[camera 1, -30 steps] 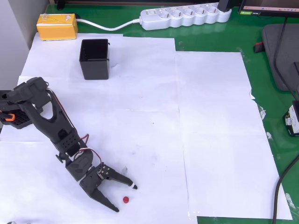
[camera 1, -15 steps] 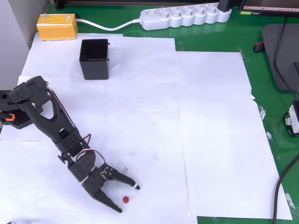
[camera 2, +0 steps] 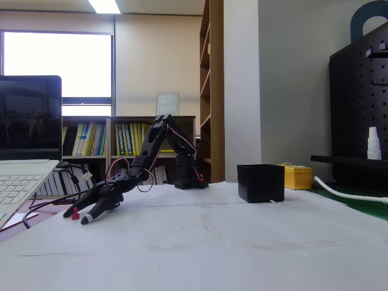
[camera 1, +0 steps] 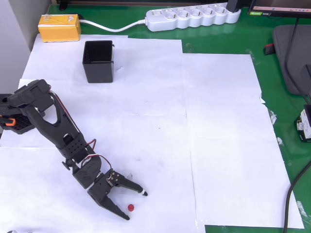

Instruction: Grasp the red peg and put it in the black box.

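Black two-finger hand [camera 1: 134,207] spread apart around the tiny dark red rounded peg [camera 1: 130,207] — ungrasped; square black plastic box [camera 1: 98,60] well apart — empty.

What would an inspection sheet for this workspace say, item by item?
Surface: white paper sheets over a green mat.
Job's things: red peg on the paper between the claw's fingers; black box upright, apart from it.
Clutter: yellow block, power strip.
Claw: claw open, low around the peg, not closed on it.
Cables: white cord from the strip; black cable at the right edge.
Surroundings: laptop, bookshelves, black pegboard.
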Controlling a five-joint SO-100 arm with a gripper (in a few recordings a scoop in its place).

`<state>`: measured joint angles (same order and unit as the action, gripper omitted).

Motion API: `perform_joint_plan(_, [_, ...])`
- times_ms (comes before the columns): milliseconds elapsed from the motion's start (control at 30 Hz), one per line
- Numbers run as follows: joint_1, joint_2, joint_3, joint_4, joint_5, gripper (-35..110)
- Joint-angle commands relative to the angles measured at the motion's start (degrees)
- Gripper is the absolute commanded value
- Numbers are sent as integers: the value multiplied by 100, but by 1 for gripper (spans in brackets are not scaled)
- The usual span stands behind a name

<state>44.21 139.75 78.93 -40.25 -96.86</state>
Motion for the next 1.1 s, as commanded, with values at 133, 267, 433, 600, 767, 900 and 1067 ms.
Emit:
perform_joint_plan(133, [-114,-229,-229,-9,-141,32])
perform_joint_plan(267, [-132,-220,-237,-26,-123,32])
perform_joint_plan(433, [-193,-211,-264,-53,-114,32])
perform_joint_plan(600, [-193,-211,-272,-62,-123,32])
perform_joint_plan(767, [-185,-211,-272,-62,-123,18])
perform_joint_plan(900, [-176,-220,-281,-62,-158,0])
perform_joint_plan(1067, [-176,-211,-299,-88,-158,0])
